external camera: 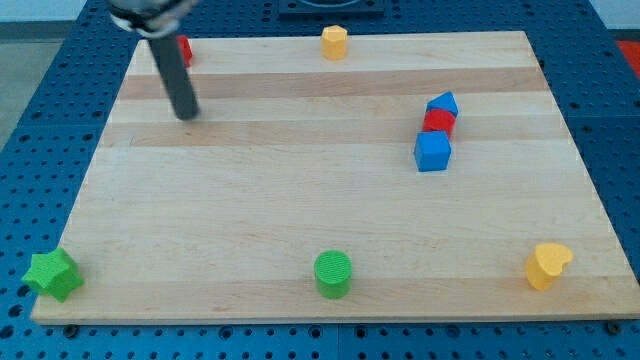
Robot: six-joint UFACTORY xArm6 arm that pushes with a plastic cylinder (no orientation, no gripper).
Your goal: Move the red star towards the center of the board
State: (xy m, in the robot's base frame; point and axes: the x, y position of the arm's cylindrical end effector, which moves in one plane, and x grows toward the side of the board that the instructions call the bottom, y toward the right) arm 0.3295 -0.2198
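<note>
A red block (184, 48) lies at the board's top left corner, mostly hidden behind my rod, so I cannot make out its shape. My tip (187, 114) rests on the board just below it, a short way toward the view's bottom. A second red block (438, 121) sits at the view's right, wedged between a blue block (443, 103) above it and a blue cube (432, 151) below it.
A yellow block (334, 42) sits at the top edge near the middle. A green star (52, 274) is at the bottom left corner, a green cylinder (333, 274) at the bottom middle, and a yellow heart (547, 265) at the bottom right.
</note>
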